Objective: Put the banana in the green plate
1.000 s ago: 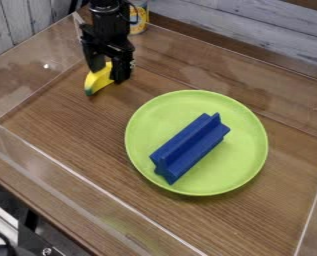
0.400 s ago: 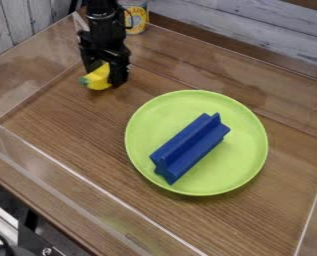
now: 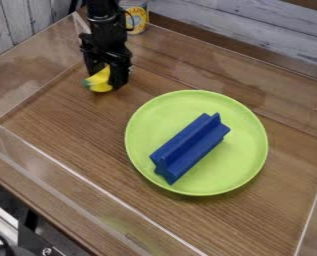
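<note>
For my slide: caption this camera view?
Closed gripper holds the banana; blue block occupies the green plate.

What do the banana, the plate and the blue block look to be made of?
Banana: probably smooth plastic, bright yellow with a green tip. Green plate: likely glossy plastic, soft highlights along its rim. Blue block: seemingly rigid plastic, ridged, matte, even colour.

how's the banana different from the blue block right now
The banana is yellow and curved; the blue block is dark blue, straight and ridged. The banana looks much smaller than the block. The banana lies on the wooden table at upper left, with the gripper closed on it; the block lies inside the green plate, with nothing near it. Both look like smooth plastic toys.
</note>
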Available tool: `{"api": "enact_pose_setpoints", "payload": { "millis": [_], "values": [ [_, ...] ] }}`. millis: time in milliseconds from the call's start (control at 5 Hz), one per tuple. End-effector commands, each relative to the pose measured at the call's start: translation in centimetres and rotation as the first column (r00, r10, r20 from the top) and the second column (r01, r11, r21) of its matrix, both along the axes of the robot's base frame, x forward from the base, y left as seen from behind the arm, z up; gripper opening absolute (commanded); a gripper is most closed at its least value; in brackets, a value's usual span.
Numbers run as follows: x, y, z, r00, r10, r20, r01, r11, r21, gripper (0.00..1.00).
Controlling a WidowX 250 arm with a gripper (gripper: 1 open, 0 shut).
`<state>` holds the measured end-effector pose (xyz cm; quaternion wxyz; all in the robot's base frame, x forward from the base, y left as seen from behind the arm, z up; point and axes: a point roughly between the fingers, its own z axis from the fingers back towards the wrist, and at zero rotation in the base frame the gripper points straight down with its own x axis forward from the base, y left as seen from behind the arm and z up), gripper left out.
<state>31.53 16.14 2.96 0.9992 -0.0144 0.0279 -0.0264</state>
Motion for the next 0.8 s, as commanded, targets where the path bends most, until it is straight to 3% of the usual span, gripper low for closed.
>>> {"api": "enact_pose_setpoints", "payload": {
  "millis": [0,200,400,600],
  "values": [
    [0.79,0.73,1.52,0.999,0.013,0.049,-0.014,1.000,0.017,0.00],
    [0.86,0.76,1.48,0.999,0.017,0.047,-0.017,1.000,0.010,1.00],
    [0.88,0.74,1.33,0.999,0.014,0.051,-0.014,1.000,0.003,0.00],
    [0.71,0.59,1.74,0.999,0.012,0.048,-0.012,1.000,0.003,0.00]
  ]
}}
